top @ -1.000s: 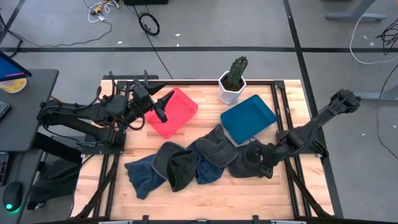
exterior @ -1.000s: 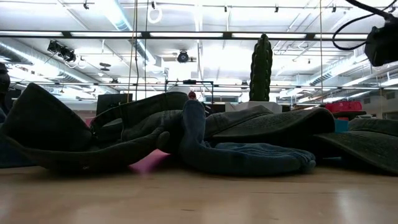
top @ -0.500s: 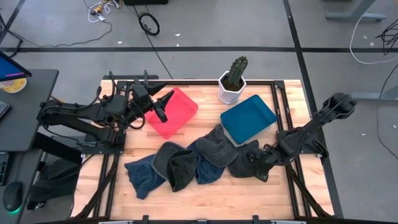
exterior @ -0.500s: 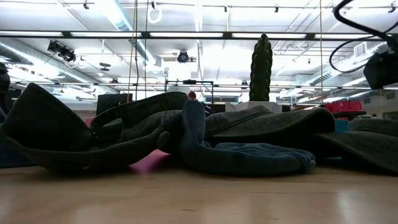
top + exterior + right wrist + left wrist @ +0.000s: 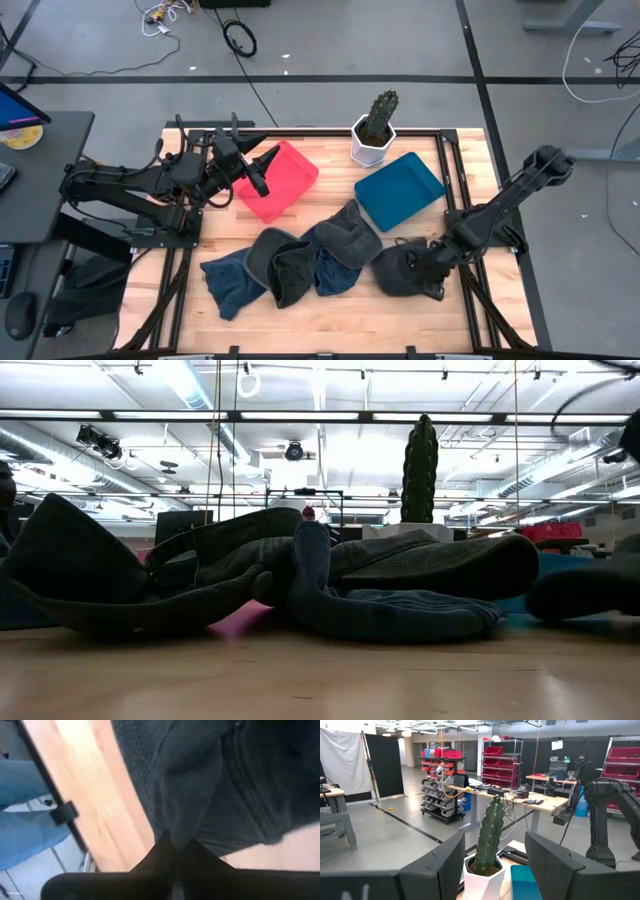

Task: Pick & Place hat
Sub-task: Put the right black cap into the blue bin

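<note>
A dark grey hat [image 5: 402,272] lies at the right end of a row of hats, and my right gripper [image 5: 431,268] is shut on its right side. In the low view this hat [image 5: 585,592] shows as a bunched dark shape at the far right. The other hats [image 5: 300,258], grey and blue, overlap in a pile across the middle of the table. My left gripper [image 5: 262,172] hovers open over the red tray [image 5: 290,185], touching nothing. My right gripper pinches a raised fold of the hat's dark cloth [image 5: 179,831] between its two shut fingers [image 5: 162,855]. It comes slanting down from the table's right side. The rest of the hat spreads out beyond the fingers over the wooden table.
A blue tray [image 5: 400,190] sits at the back right, just beyond the held hat. A cactus in a white pot [image 5: 374,130] stands at the far edge. Bare wood lies along the near edge [image 5: 340,320].
My right gripper has stayed low at the dark grey hat, shifted a little toward the near edge and shut on its cloth. The hat has been drawn away from the pile toward the near right and has bunched up.
</note>
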